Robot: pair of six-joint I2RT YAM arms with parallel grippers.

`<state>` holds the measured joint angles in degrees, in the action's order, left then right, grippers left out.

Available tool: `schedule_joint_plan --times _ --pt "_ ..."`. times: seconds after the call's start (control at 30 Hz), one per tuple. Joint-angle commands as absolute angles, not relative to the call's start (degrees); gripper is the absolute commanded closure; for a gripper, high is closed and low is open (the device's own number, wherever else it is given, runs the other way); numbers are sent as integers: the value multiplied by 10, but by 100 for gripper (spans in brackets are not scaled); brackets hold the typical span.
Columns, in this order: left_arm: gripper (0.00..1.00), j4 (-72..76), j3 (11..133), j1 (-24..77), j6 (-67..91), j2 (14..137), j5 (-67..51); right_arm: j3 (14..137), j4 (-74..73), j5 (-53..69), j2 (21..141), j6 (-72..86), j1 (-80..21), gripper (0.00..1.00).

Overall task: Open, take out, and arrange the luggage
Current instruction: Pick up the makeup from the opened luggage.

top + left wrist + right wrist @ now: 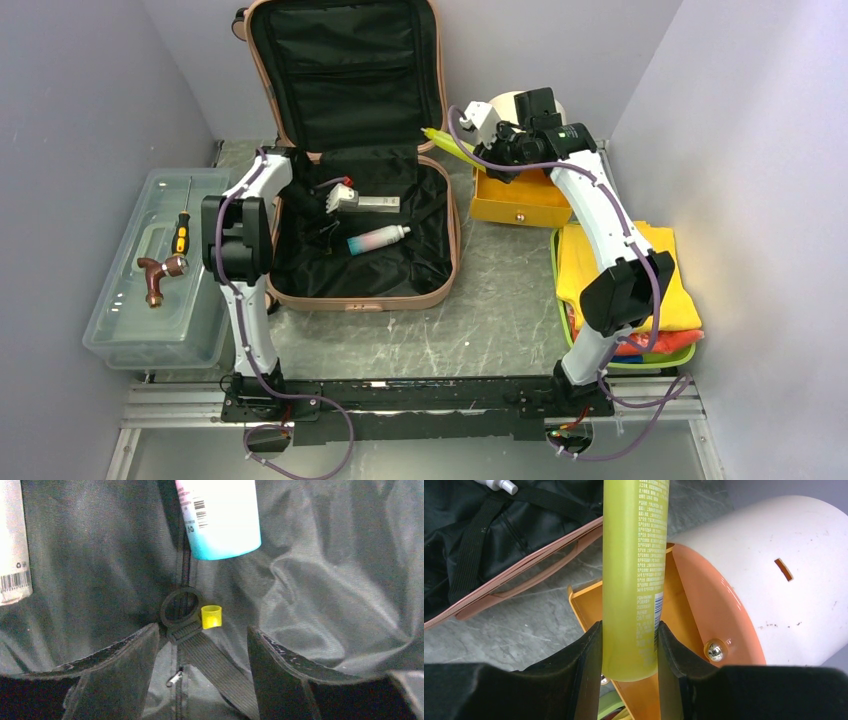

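Left wrist: left fingers (125, 662) apart, seemingly just above the luggage (330, 580) lining; right wrist: right fingers (586, 680) tight around a yellow-green tube (634, 570).

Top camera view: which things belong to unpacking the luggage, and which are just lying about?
Job: luggage, yellow-green tube in the right gripper, pink-blue tube, silver box, orange drawer.
Lying about, probably: clear bin, hammer, screwdriver, green tray, yellow clothes.
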<state>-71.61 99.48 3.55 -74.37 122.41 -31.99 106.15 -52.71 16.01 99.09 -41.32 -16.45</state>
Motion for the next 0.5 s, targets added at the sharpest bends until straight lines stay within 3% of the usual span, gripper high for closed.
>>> schedule_joint_plan --times 0.0,0.17,0.47 --pt "32 -739 1029 33 -812 1254 -331 1099 -494 154 988 -403 -167 100" --pt "39 -760 1041 32 -826 1266 -324 1098 -494 150 990 -402 -166 100" --pt "30 -679 1044 -14 -771 1213 -367 1098 -493 142 992 -410 -166 100"
